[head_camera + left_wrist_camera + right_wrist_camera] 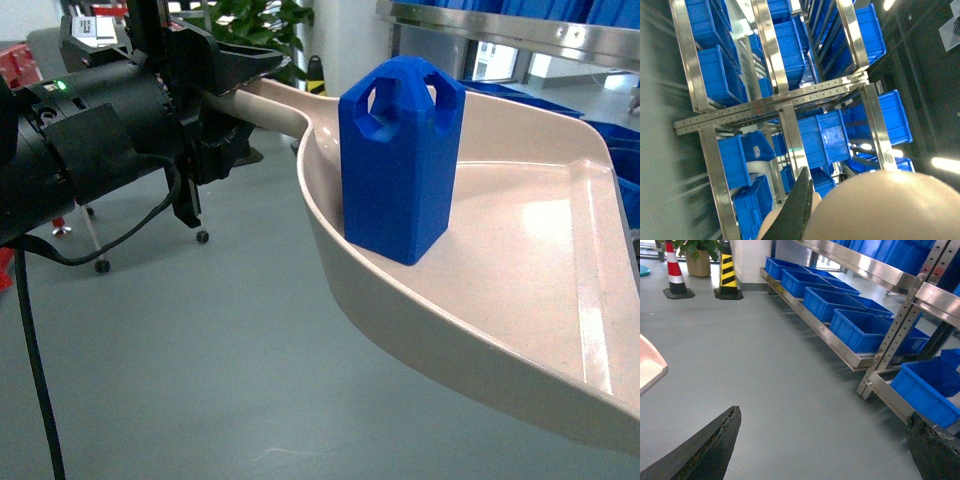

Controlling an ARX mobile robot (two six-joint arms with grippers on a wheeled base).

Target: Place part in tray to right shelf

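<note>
Head view: the blue part (pixel 402 160) stands upright in the cream tray (pixel 520 250), toward the tray's rear near where the handle joins, its pierced loop top uppermost. The tray is held up above the grey floor (pixel 200 370), handle running toward ten o'clock into the left tool (pixel 232 100), whose black jaws are clamped on that handle. A steel rail of the right shelf (pixel 500 25) crosses at one o'clock, with blue crates behind it. A green plant (pixel 262 25) sits at twelve o'clock.

Left wrist view: the picture is rotated. The tray's pale curved back (pixel 885 207) fills five o'clock, and one dark finger (pixel 797 210) of the tool lies against it at six o'clock. Beyond stand the shelf's steel uprights (pixel 790 135) and many blue crates (pixel 817 137).

Right wrist view: the right tool (pixel 820 450) is spread wide, nothing between its two dark fingertips (pixel 705 452) at seven and five o'clock. A corner of the tray (pixel 650 367) shows at nine o'clock. The shelf's lowest level (pixel 840 347) runs from twelve toward four o'clock, carrying a row of blue crates (pixel 860 330). Striped cones (pixel 729 272) stand at eleven o'clock.
</note>
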